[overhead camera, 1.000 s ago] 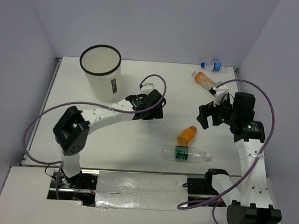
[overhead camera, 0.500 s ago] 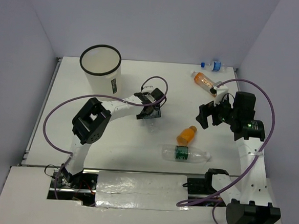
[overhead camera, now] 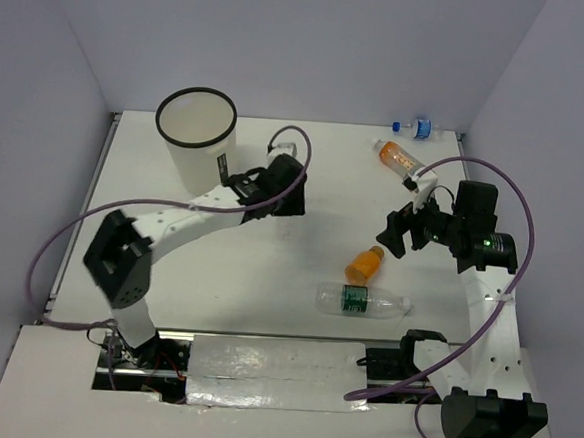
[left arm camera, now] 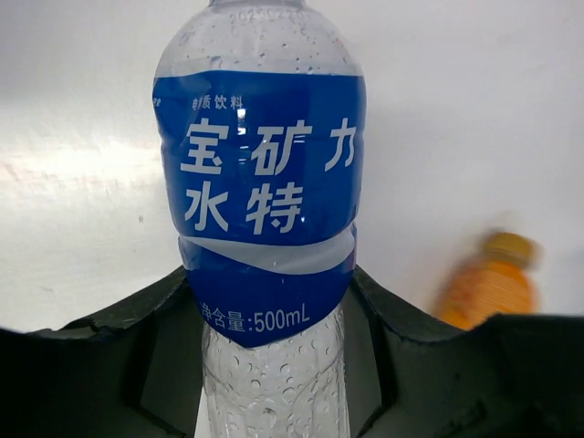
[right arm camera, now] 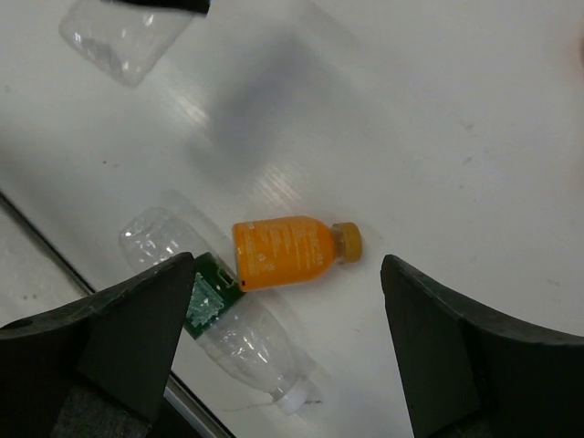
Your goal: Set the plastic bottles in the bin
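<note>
A clear bottle with a blue label point(left arm camera: 265, 182) fills the left wrist view, and my left gripper point(left arm camera: 271, 306) is shut on its lower body. Seen from above, that gripper point(overhead camera: 277, 185) hangs just right of the white, black-rimmed bin point(overhead camera: 195, 137). My right gripper point(right arm camera: 287, 338) is open above an orange-filled bottle point(right arm camera: 287, 251) that touches a green-labelled clear bottle point(right arm camera: 219, 319); both lie on the table. From above, the right gripper point(overhead camera: 399, 233) is up and right of the orange bottle point(overhead camera: 365, 263). A second orange bottle point(overhead camera: 399, 158) and a tiny blue-capped bottle point(overhead camera: 415, 128) lie at the back right.
The green-labelled bottle point(overhead camera: 361, 301) lies close to the table's near edge, by the metal rail point(overhead camera: 264, 335). Purple cables loop off both arms. Walls close the table in on the left, back and right.
My left gripper has shut on the blue-labelled bottle and lifted it a little. The right gripper has shifted slightly and its jaws have narrowed a little.
</note>
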